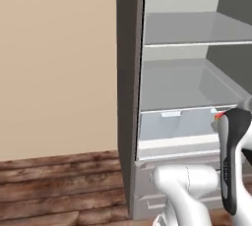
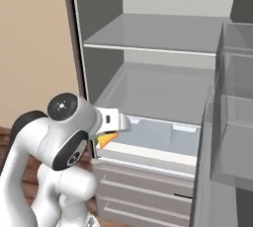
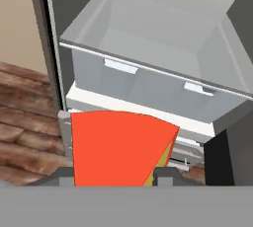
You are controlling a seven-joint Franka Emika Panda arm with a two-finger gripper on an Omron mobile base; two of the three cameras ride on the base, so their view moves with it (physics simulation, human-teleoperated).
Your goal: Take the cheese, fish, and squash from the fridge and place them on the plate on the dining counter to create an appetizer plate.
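- The fridge (image 1: 129,97) stands open beside a beige wall (image 1: 56,63), its grey side panel running up the middle of the left base view and its top cut off in both base views.
- Wooden plank floor (image 1: 54,185) lies at the foot of the wall; in the hand view it shows left of the fridge, partly behind the cheese.
- Two pale grey inner shelves (image 2: 148,36) cross the fridge. The right base view looks down on their bare tops, while the left base view catches them more edge-on.
- The door (image 2: 227,137), with its shelves, hangs at the right edge of the right base view, cropped by the frame.
- The translucent drawer (image 3: 148,80) sits beneath the lower shelf. The hand view looks into it from above; the robot's arm covers its right end in the left base view.
- The cheese (image 3: 118,149) is held in front of the drawer, red face to the hand camera with a sliver of yellow at the right; the base views show just a small tip of it.
- The gripper (image 3: 113,174) has its fingers (image 3: 65,171) clamped on the cheese, their tips in view on either side of the wedge.
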